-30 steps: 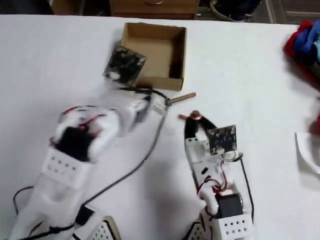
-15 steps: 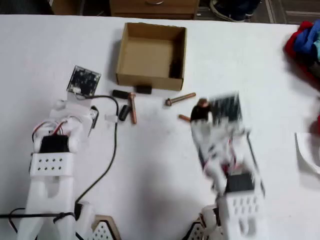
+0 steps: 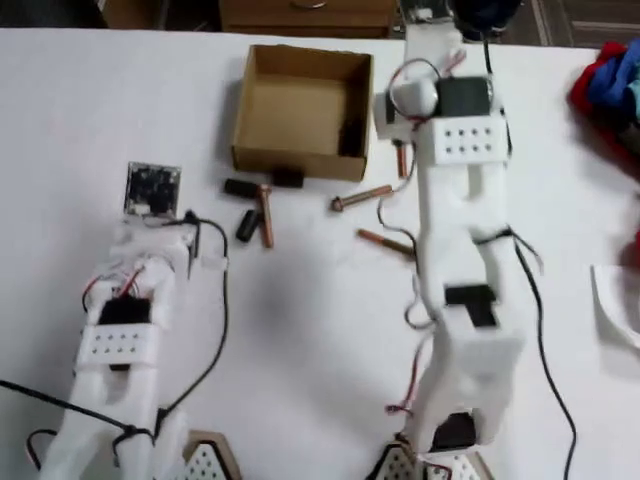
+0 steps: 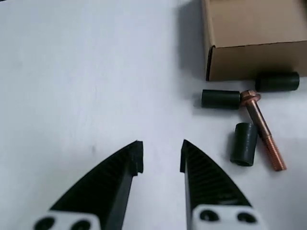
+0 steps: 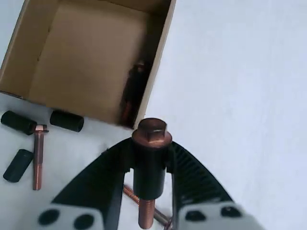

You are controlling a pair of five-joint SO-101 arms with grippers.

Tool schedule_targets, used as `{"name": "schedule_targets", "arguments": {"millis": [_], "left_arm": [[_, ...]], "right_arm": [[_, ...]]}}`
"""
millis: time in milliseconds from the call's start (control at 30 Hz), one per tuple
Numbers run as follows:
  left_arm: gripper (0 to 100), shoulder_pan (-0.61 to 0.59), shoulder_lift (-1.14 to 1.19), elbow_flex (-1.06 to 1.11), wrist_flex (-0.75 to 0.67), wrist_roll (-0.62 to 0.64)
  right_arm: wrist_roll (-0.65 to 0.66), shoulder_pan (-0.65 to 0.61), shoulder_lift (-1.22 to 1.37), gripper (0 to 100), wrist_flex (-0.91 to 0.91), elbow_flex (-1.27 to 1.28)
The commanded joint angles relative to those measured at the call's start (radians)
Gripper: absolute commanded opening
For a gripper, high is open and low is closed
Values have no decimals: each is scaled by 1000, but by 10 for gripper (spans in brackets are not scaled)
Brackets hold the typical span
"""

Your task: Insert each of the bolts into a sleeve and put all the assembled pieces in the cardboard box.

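Note:
My right gripper (image 5: 149, 154) is shut on an assembled piece (image 5: 149, 165), a black sleeve with a copper bolt through it. In the high view that piece (image 3: 401, 160) hangs just off the right wall of the cardboard box (image 3: 300, 160). One more assembled piece (image 5: 134, 91) lies inside the box (image 5: 86, 52), against its right wall. My left gripper (image 4: 161, 155) stands open over bare table, left of three loose black sleeves (image 3: 241, 187) (image 3: 288, 179) (image 3: 247, 224) and a copper bolt (image 3: 266, 215). Two other bolts (image 3: 362, 197) (image 3: 385, 241) lie near the right arm.
Coloured cloth (image 3: 608, 80) lies at the table's far right edge, with a white object (image 3: 615, 305) below it. A black cable (image 3: 215, 330) loops from the left arm's wrist back down along its right side. A wooden cabinet (image 3: 310, 15) stands behind the table.
The right arm has stretched from mid-table to beside the box's right wall, carrying its piece. The left arm has drawn back left and toward the front, away from the box.

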Motion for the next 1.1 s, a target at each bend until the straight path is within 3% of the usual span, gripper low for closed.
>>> {"name": "schedule_targets", "arguments": {"millis": [0, 200, 433, 1067], "left_arm": [[146, 26, -17, 10, -18, 31], [146, 31, -17, 13, -29, 34], [146, 31, -17, 16, -29, 32], [146, 34, -17, 35, -51, 28]], "right_arm": [[-6, -7, 90, 21, -15, -161], [-14, -28, 185, 22, -208, -161], [-120, -94, 283, 23, -469, -163], [-199, -134, 535, 24, -679, -163]]}}
